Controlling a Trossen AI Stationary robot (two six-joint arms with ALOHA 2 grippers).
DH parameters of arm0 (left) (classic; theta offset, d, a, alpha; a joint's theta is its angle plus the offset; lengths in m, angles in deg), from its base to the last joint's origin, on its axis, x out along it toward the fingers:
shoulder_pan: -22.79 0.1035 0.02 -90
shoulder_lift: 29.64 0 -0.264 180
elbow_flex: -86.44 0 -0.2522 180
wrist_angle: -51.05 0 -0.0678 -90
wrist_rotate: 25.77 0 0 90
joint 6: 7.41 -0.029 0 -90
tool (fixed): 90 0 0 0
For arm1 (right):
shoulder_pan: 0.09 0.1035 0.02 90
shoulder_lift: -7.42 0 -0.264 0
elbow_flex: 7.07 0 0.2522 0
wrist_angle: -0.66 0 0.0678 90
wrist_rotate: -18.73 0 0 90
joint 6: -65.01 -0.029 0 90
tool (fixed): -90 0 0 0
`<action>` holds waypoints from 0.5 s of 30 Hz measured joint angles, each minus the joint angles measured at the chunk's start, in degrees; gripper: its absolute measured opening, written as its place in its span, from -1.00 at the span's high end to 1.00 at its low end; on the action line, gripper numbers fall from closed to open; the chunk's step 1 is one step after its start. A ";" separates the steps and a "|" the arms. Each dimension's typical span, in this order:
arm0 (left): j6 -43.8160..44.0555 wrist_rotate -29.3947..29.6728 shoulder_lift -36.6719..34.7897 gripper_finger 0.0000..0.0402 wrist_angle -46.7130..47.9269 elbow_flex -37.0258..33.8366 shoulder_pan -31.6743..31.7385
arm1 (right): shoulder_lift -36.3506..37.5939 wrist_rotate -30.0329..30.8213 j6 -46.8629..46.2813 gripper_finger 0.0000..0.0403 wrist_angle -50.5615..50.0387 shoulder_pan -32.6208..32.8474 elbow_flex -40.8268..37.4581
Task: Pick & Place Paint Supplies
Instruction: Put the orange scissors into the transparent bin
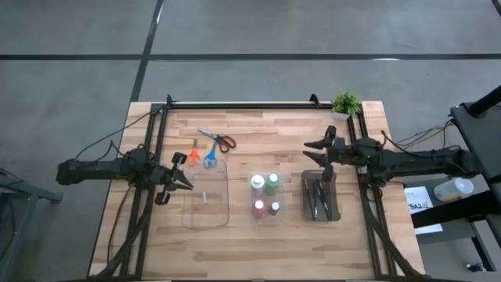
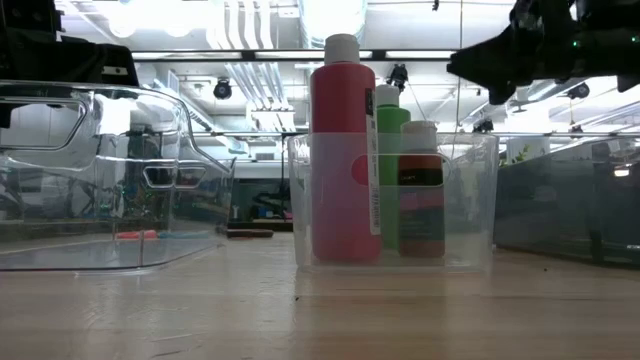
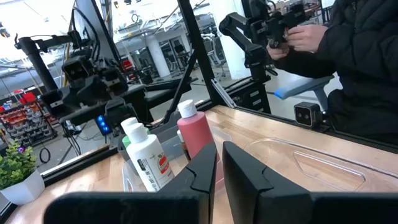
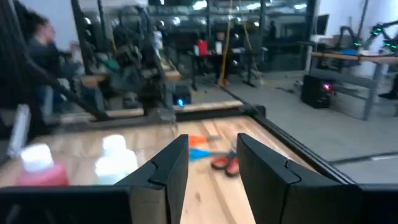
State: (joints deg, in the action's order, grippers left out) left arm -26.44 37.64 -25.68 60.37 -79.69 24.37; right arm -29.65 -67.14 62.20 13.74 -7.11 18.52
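Left claw is mine and it's hanging over the left edge of the clear tray, pinched down to a thin slit with nothing in it. It points in toward the middle of the table. The paint bottles already stand in their clear bin and the brushes lie in the dark tray, so I reckon the scissors are what's left. The orange scissors and blue scissors sit side by side just past the tray's far edge. That puts them near my left claw, off toward the far side of the table and a bit inward from where it points. Both seem to lie with handles toward the tray and blades running away toward the far edge, roughly crosswise to my claw's heading. The red scissors are a little farther on, lying on a diagonal. My right claw is released and empty, up over the far end of the dark tray and well apart from all three scissors. So the left is clearly the nearer one, and orange is the closest pair. I'd guess I have to open up first and swing toward the far side.
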 joint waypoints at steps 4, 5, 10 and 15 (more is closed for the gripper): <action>-0.02 0.02 0.00 0.82 0.02 -0.01 0.00 | 3.09 -2.40 -2.97 0.35 -1.71 -3.95 0.43; 0.00 0.00 0.00 0.82 0.00 -0.01 -0.01 | 3.57 -1.62 -2.74 0.35 -3.66 -4.56 0.94; 0.00 0.02 0.00 0.82 0.02 0.00 -0.01 | 4.66 12.10 0.24 0.35 -16.05 -5.43 4.47; 0.00 0.01 0.00 0.82 0.02 -0.01 -0.01 | 4.83 17.25 0.78 0.35 -19.25 -5.43 5.85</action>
State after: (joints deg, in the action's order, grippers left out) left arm -26.44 37.65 -25.68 60.38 -79.70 24.36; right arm -24.83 -49.88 62.98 -5.51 -12.54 24.36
